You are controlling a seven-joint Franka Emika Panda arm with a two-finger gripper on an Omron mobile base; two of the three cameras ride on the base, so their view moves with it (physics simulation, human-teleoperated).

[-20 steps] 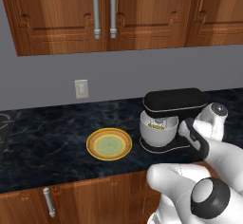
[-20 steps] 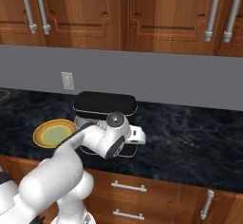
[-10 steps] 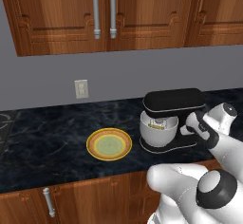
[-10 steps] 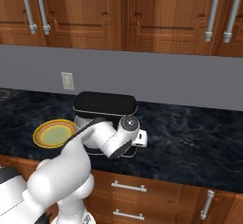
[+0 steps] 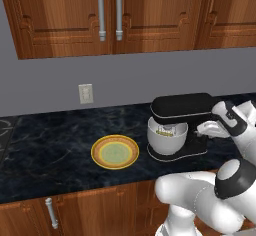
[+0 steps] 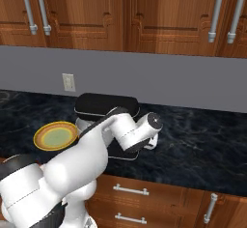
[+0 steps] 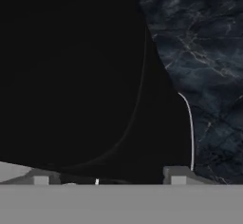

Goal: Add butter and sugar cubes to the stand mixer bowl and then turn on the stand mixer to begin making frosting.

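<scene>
Left base view puts the gripper (image 5: pixel 206 129) at the right side of the stand mixer (image 5: pixel 180 111); jaws look spread, holding nothing. The stand mixer bowl (image 5: pixel 165 141) sits under the head with small bits inside. Press the switch squarely, gently.

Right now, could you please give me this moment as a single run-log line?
phase: at mixer | gripper: open, empty, beside stand mixer | stand mixer bowl: on mixer base | plate: on counter

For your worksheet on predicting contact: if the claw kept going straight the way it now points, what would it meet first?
Most likely the mixer: its black body looms right ahead of the claw in the hand view, very close, though exact depth is unclear.
</scene>
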